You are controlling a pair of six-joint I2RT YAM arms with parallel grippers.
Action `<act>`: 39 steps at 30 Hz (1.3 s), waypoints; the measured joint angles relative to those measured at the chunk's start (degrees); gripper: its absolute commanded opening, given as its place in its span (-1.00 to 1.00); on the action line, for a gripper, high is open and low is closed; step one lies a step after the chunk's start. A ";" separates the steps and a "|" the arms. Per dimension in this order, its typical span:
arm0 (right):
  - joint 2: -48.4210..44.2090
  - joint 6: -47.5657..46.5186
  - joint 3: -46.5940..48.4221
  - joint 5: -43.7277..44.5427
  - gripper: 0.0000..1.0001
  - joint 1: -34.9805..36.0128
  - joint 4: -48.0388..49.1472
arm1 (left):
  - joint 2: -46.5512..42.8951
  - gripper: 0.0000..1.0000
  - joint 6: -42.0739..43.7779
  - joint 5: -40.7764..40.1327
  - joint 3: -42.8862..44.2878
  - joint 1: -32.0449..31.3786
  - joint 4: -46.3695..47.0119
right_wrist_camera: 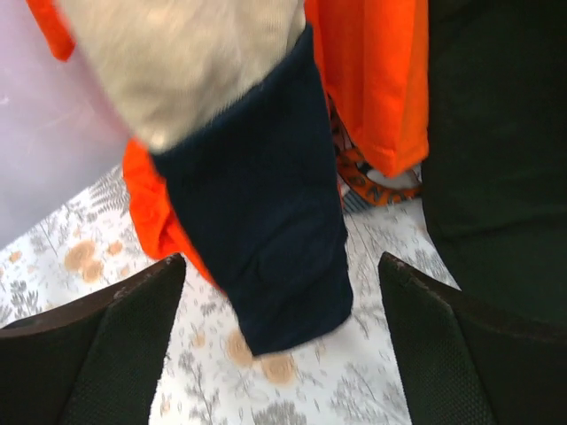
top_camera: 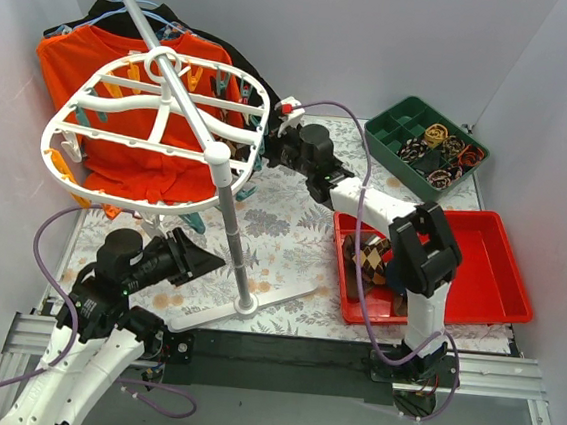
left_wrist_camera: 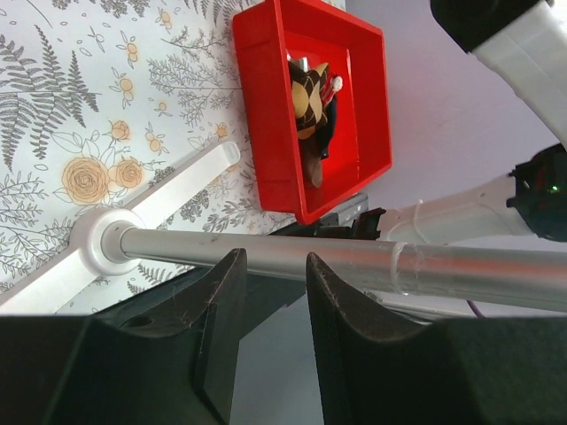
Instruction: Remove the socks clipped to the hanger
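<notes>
Now, right jaws wide open at the navy sock [right_wrist_camera: 266, 230], likely soft, light: pinch its middle; left jaws half-open, empty.

We are overlooking the table [top_camera: 291, 243] from above-behind. Wrist views are sitting close; left and top are both catching the red tray [top_camera: 489, 272].

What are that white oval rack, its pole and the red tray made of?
The rack looks like moulded plastic: matt white, rounded bars. Its pole seems metal: silvery brushed sheen with fine scratches. The red tray looks like hard plastic, glossy, with thick smooth walls.
</notes>
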 measured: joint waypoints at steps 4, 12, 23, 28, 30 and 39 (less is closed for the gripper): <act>4.63 1.79 4.39 0.00 0.66 0.63 2.03 | -0.11 -0.37 -0.24 0.44 0.00 0.00 -0.26; 9.49 3.74 6.69 6.58 0.01 2.23 2.97 | -1.18 -0.38 -0.24 0.76 0.00 0.00 -1.18; 9.86 3.96 6.73 10.51 -0.97 2.73 3.02 | -1.66 -0.37 -0.20 0.83 0.00 0.00 -1.25; 1.42 4.94 -2.80 10.16 -0.97 3.23 1.73 | -0.57 -0.36 0.24 0.90 0.00 0.00 -0.96; -2.80 5.40 -6.10 9.92 -0.97 3.56 1.29 | 0.31 -0.35 0.61 0.96 0.00 0.00 -0.83; -21.27 6.23 -16.24 9.01 -0.97 5.60 -7.67 | 3.61 -0.33 1.27 3.87 -0.24 0.00 4.02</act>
